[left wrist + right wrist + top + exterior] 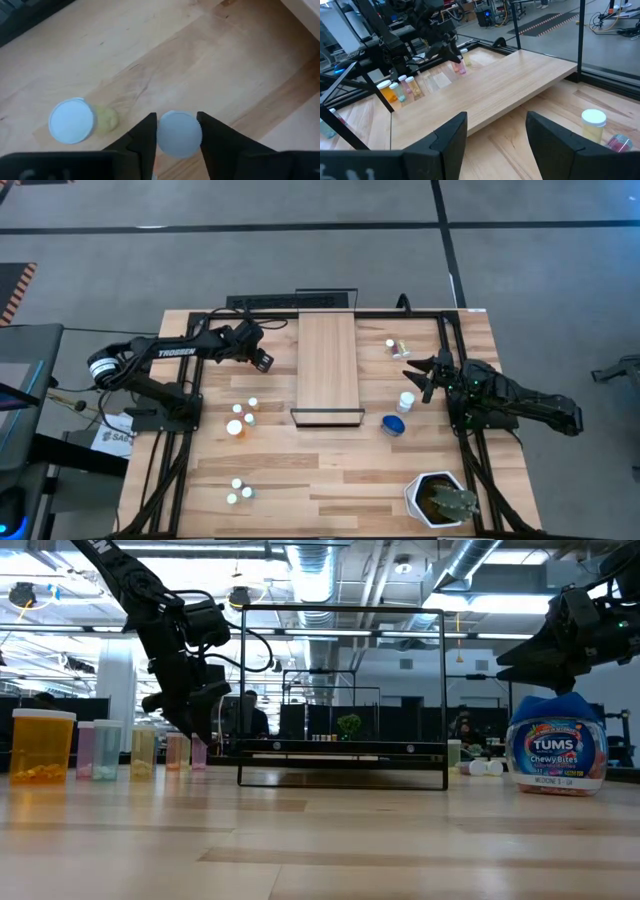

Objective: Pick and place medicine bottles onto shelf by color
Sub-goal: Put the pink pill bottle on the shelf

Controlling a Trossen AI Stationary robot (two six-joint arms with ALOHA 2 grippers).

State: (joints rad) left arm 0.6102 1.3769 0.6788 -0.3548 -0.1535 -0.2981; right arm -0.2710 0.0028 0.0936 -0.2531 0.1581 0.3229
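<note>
shelf (328,365) mid-table; bottles (242,416) left, plant pot (438,499) right

Dark jointed arms (185,350), white "TROSSEN" lettering

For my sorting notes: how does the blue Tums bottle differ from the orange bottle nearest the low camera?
The squat blue plastic Tums bottle carries a printed label; the clear orange bottle shows none. The blue one stands right of the light-wood shelf, the orange one left. Both stand upright on the table, untouched.
</note>
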